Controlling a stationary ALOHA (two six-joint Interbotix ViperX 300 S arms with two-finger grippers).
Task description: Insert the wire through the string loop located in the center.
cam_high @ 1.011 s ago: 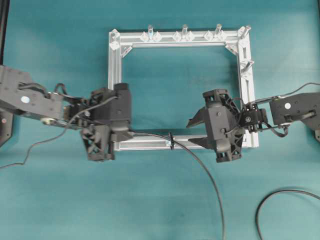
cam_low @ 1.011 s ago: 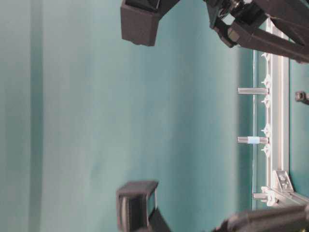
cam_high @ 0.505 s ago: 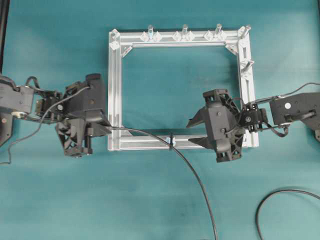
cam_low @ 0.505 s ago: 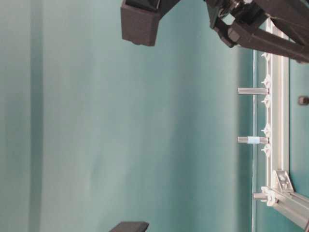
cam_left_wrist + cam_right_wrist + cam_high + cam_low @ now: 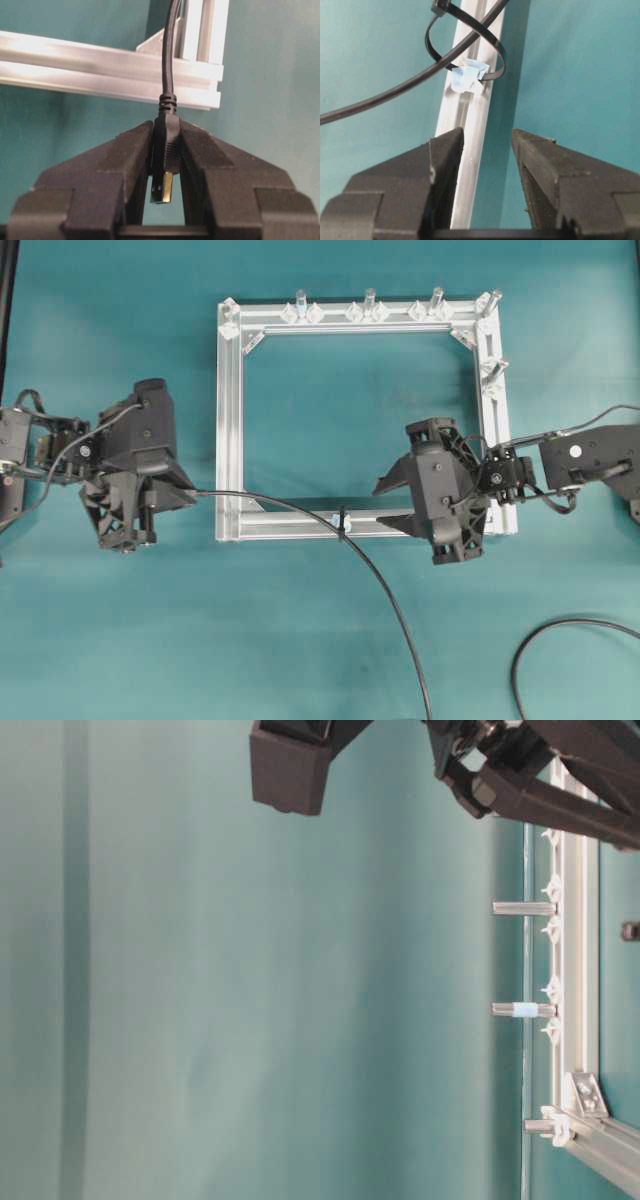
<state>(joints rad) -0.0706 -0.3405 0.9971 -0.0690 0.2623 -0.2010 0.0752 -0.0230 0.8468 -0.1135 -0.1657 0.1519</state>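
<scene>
1. My left pincer [image 5: 165, 165] is clamped on the slim black plug of the long thin black round wire [image 5: 375, 575]; both black fingers [image 5: 127, 160] press its sides, and the brassy tip sits between them.
2. In the overhead view that pincer [image 5: 190, 494] is just left of the silver aluminium rectangular frame [image 5: 230, 420], off its lower-left corner.
3. From there the one wire runs right over the frame's corner, passes through the tiny black string loop [image 5: 342, 520], then curves down and out of the picture's bottom edge.
4. The loop [image 5: 465, 47] is tied on the middle of the frame's near bar, with a small pale blue-white fitting [image 5: 466, 78] under it.
5. My right pincer [image 5: 487, 150] stands wide open and empty, one finger over the near bar and the other over the frame's opening, near the loop.
6. I count six upright silver pegs [image 5: 369, 302] on the frame: three along the far bar, one at each far corner and one on the right bar.
7. A second dark cable loop [image 5: 560, 640] lies on the teal table [image 5: 120, 640], lower right.
</scene>
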